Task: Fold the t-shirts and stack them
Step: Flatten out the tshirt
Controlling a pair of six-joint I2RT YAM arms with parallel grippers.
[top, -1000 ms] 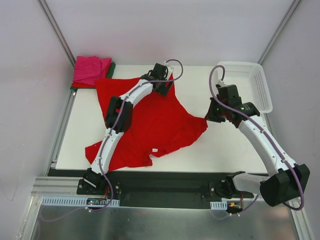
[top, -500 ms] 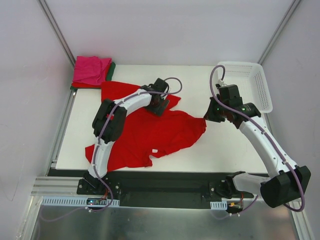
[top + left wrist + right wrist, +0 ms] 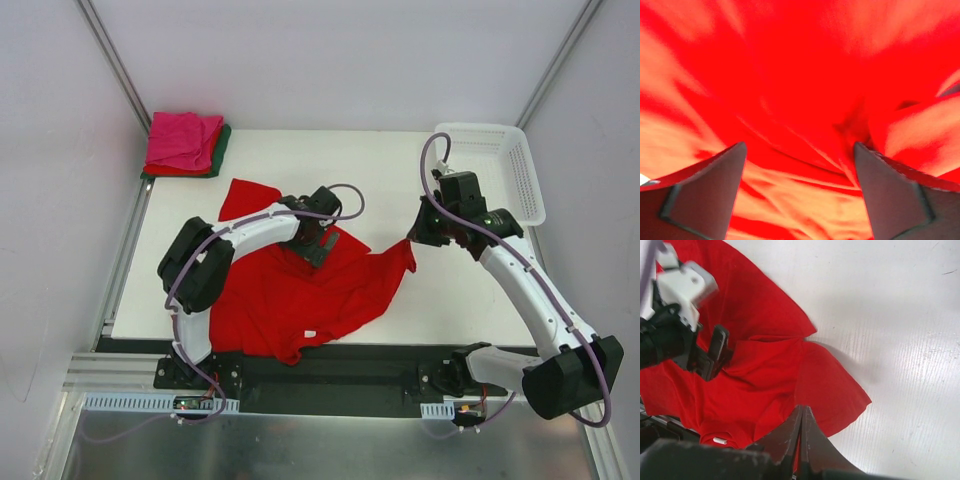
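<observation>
The large bright red t-shirt [image 3: 290, 290] lies crumpled left of the table's centre, with a sleeve [image 3: 248, 195] sticking out at the back. My left gripper [image 3: 318, 238] sits low on the shirt's middle. In the left wrist view its jaws [image 3: 799, 145] stand wide apart with red cloth filling the gap. My right gripper [image 3: 413, 238] is at the shirt's right corner. In the right wrist view its fingers [image 3: 801, 412] are pressed together with a sliver of red cloth [image 3: 760, 375] between them. A folded stack, magenta pink t-shirt [image 3: 183, 140] on top, red and dark green [image 3: 219, 150] beneath, lies at the back left corner.
The white lattice basket [image 3: 500, 170] stands at the back right, just behind the right arm. Bare white table [image 3: 450, 290] lies right of the shirt. The left arm's white links [image 3: 250, 228] arch over the shirt's left half.
My left gripper has come toward the near edge, and the shirt's far part came with it, folding over the middle. The shirt is more bunched. My right gripper has barely moved.
</observation>
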